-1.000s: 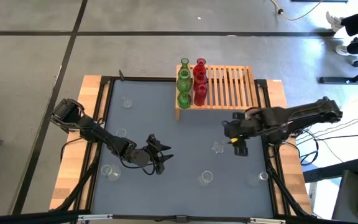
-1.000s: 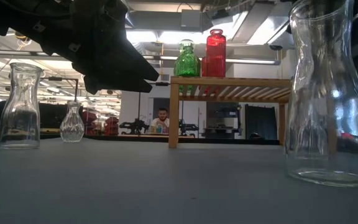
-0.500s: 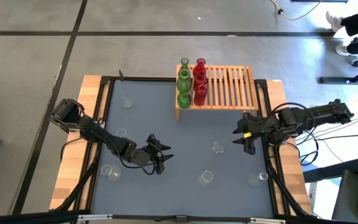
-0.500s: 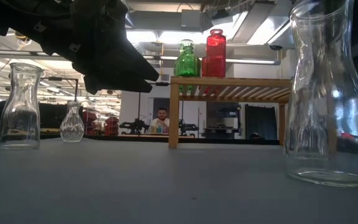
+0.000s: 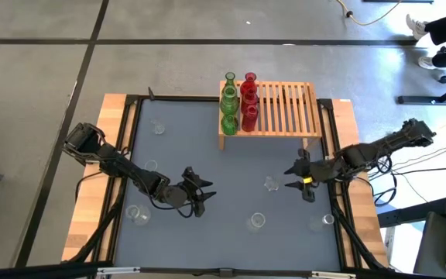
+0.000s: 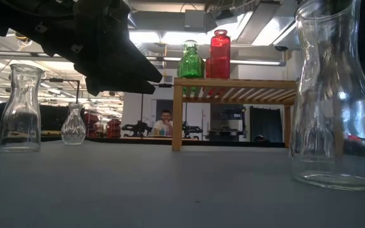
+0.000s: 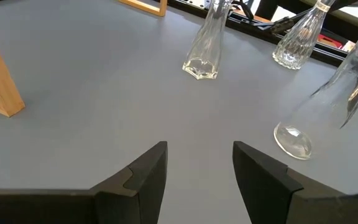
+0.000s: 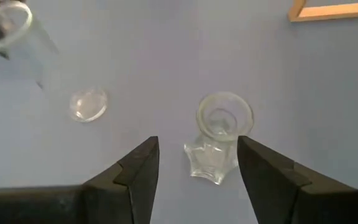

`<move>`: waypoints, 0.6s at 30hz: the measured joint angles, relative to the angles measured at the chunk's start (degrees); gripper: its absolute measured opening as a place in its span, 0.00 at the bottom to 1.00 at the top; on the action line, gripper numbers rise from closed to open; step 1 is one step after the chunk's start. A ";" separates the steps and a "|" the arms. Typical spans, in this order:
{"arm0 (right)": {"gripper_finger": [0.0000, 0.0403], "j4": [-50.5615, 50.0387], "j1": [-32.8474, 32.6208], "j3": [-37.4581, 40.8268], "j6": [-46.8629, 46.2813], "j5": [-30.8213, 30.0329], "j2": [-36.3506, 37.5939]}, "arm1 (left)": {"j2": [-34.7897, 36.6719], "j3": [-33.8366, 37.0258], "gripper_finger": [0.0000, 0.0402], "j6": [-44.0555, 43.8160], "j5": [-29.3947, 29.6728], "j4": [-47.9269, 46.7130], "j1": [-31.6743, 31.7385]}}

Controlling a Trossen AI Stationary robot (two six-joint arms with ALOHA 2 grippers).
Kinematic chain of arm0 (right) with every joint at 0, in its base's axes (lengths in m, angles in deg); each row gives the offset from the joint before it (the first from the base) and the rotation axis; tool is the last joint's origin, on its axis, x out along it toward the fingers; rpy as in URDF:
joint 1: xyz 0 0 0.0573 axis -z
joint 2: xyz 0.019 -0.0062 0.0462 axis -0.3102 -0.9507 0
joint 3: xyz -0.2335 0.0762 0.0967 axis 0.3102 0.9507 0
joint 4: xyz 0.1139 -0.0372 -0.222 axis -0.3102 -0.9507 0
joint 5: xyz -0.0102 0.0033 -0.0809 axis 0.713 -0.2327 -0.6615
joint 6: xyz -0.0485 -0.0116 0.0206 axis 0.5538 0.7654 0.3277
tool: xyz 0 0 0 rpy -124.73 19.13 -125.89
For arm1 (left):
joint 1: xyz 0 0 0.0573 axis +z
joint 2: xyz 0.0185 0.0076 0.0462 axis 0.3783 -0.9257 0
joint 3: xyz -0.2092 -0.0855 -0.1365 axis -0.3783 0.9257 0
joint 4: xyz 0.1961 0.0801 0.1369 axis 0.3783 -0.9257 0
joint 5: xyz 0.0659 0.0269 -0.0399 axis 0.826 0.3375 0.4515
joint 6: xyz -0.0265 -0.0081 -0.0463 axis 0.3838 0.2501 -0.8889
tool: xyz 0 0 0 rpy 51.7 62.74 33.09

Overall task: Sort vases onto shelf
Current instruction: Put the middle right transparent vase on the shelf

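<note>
The table [image 5: 207, 147] had a dark grey top and light wooden edges with a black frame. It stood on a grey floor [image 5: 169, 46] crossed by dark lines. Some cables [image 5: 432, 167] lay at the right of the table. In the room behind, a person [image 6: 165, 120] sat at a desk, far away. Ceiling lights [image 6: 151, 37] were bright above.

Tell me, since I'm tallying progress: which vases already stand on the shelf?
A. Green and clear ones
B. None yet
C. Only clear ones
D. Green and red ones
D: the high view shows green vases and red vases lined up at one end of the shelf, while the clear vases are all on the table.
</note>
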 joint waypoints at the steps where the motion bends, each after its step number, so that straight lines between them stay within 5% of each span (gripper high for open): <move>1: 0.50 -0.07 -1.07 0.36 -0.27 -1.23 0.00 | 0.00 0.00 0.44 0.00 0.00 0.00 0.00; 10: 0.50 2.45 -5.90 3.65 -2.22 -12.62 -0.17 | 0.00 0.00 0.44 0.00 0.15 0.00 0.00; 18: 0.50 12.40 -5.77 11.15 -3.68 -13.11 -0.24 | 0.00 0.00 0.44 0.00 0.17 0.02 0.00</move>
